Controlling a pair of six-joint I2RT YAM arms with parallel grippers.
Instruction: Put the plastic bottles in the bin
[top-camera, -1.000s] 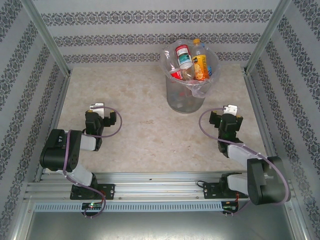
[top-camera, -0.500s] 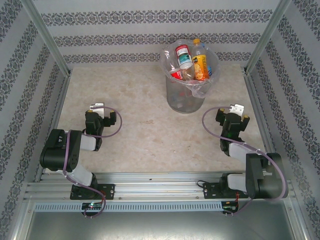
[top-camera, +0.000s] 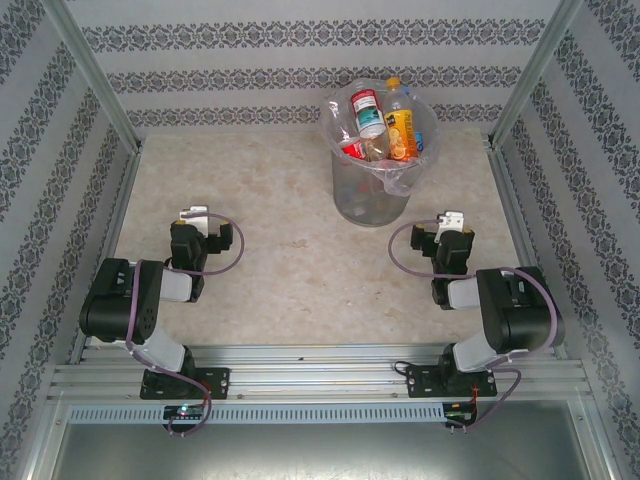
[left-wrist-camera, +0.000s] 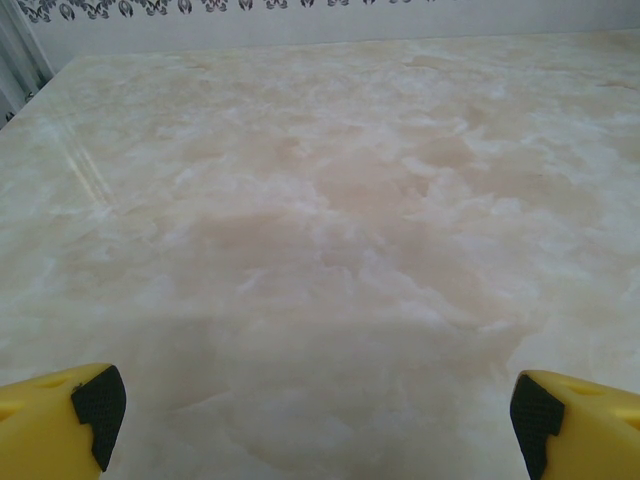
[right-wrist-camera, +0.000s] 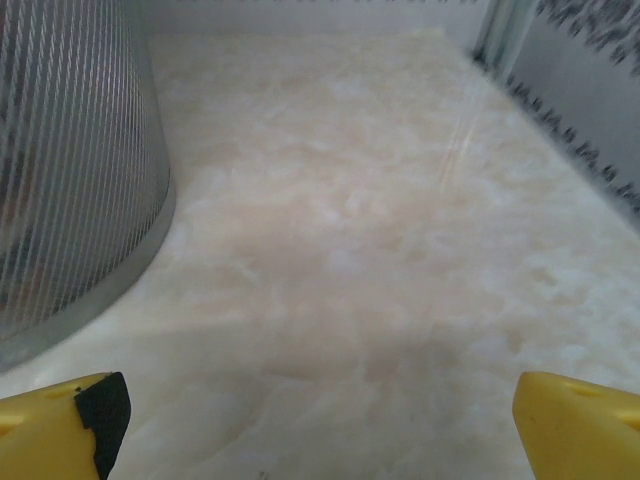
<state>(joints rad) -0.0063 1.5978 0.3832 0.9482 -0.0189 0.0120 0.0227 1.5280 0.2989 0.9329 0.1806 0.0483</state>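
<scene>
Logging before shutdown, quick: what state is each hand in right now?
Left hand: open, holding nothing.
Right hand: open, holding nothing.

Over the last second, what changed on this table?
The right arm folded back toward its base; the right claw, open and empty, swung slightly right, then back left. The left claw, also open, the plastic bottles and the bin stayed put.

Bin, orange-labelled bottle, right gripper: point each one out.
bin (top-camera: 368, 200), top external view, bare grey wall near its base.
orange-labelled bottle (top-camera: 403, 132), top external view, on its orange label.
right gripper (right-wrist-camera: 322, 420), right wrist view, midway between its open yellow fingertips.
</scene>
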